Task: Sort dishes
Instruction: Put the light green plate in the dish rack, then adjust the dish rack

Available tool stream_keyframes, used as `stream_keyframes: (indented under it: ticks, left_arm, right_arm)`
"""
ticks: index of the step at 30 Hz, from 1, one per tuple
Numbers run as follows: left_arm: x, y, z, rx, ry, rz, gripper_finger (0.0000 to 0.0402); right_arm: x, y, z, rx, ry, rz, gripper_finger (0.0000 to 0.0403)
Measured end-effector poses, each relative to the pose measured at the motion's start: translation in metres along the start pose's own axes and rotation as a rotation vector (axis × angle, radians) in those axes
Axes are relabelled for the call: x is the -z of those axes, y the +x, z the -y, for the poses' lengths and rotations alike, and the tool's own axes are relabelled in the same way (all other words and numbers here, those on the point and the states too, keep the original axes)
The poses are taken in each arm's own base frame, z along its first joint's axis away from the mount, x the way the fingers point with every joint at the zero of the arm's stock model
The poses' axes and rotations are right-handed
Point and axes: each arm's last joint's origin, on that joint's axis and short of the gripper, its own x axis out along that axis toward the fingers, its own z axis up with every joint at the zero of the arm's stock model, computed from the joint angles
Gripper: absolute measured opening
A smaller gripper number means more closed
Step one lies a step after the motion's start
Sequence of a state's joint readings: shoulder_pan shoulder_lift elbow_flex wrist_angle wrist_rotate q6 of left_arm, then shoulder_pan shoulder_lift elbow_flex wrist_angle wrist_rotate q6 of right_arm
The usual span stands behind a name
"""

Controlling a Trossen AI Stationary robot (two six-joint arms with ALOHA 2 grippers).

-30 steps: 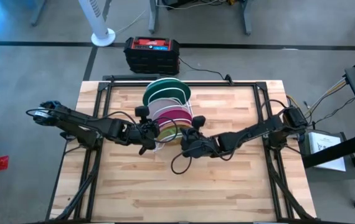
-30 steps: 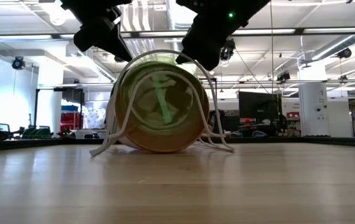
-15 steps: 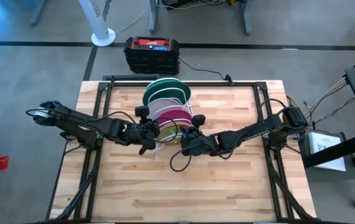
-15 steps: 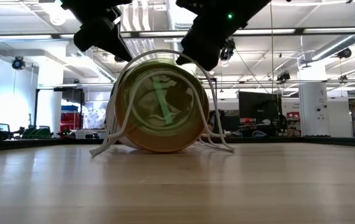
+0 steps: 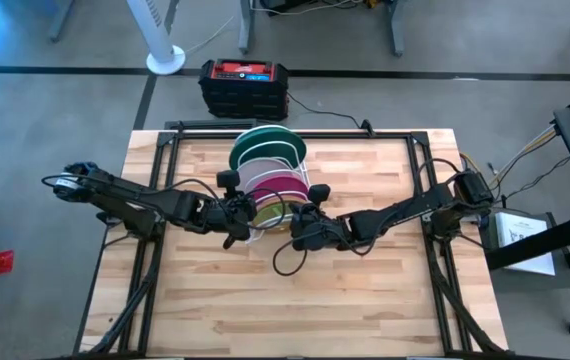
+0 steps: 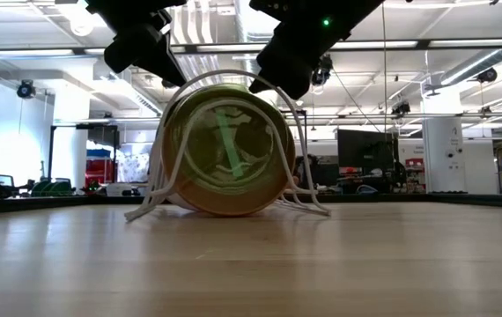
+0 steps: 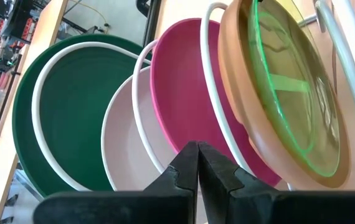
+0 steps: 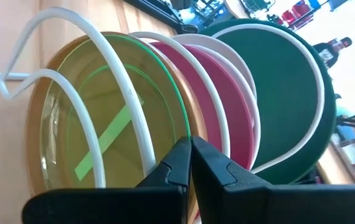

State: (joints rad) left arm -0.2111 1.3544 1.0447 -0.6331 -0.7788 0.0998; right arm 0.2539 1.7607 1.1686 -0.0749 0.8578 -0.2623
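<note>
Five plates stand on edge in the white wire rack (image 5: 308,183). From far to near they are dark green (image 7: 65,118), white (image 7: 124,149), magenta pink (image 7: 184,93), brown divided (image 7: 240,93) and translucent lime-green (image 8: 109,143). The lime-green plate leans in the brown one. My left gripper (image 7: 197,149) is shut at the rack's left side, its tips in front of the pink plate; I cannot tell whether it touches anything. My right gripper (image 8: 190,144) is shut at the lime-green plate's upper rim, on the rack's near right side. My right gripper has its shut fingertips on the lime-green plate's upper rim (image 8: 185,127), which runs straight in between them. It comes slanting from above and from the table's near right side. The plate stands on edge in the rack, against the brown plate (image 8: 37,155).
Bare wooden table (image 5: 295,300) lies in front of the rack and to both sides. Loose cables (image 5: 283,262) hang from the right arm near the rack. A black and red case (image 5: 244,84) stands on the floor beyond the far edge.
The lime-green plate is still in the rack: its green bar is tilted much the same in the low view. My right gripper has not moved, staying at the plate's rim.
</note>
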Motion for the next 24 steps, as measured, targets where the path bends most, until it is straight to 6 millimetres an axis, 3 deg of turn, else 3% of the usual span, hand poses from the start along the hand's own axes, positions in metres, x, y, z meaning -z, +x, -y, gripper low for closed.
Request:
stream_keyframes:
  ticks: [7, 17, 24]
  left_arm:
    - [-0.0001, -0.0001, -0.0001, 0.000, 0.000, 0.000, 0.0000]
    - [-0.0001, -0.0001, -0.0001, 0.000, 0.000, 0.000, 0.0000]
    - [0.0000, 0.0000, 0.0000, 0.000, 0.000, 0.000, 0.0000]
  right_arm:
    - [-0.0002, -0.0003, -0.0001, -0.004, 0.000, 0.000, 0.0009]
    - [-0.0046, -0.0011, 0.0022, 0.007, 0.029, 0.007, 0.0094]
    - [-0.0093, -0.0061, 0.0037, 0.004, 0.038, 0.025, 0.0124]
